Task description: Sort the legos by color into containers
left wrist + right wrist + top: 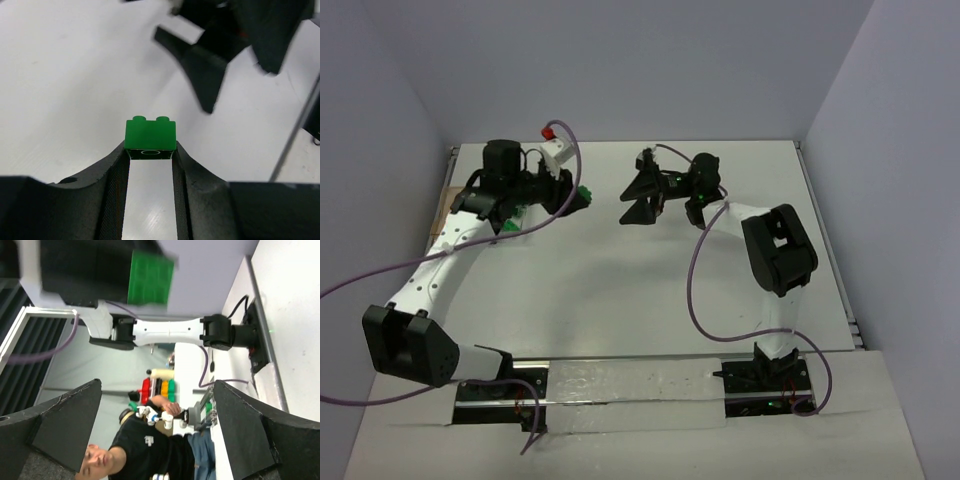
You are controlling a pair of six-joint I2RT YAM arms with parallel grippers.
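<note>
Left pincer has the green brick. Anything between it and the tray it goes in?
The open right pincer hangs just ahead of the green brick, which the left pincer holds above the table. The clear tray with green pieces is on the other side, partly under the left arm, and the rest of the route cannot be judged.

Green lego at the tips of the left gripper, above the far part of the white surface. Right of the lego and apart from it is the right gripper, fingers spread wide, pointing toward it. Left of the lego, partly under the left arm, are more green pieces; their shapes are unclear.
</note>
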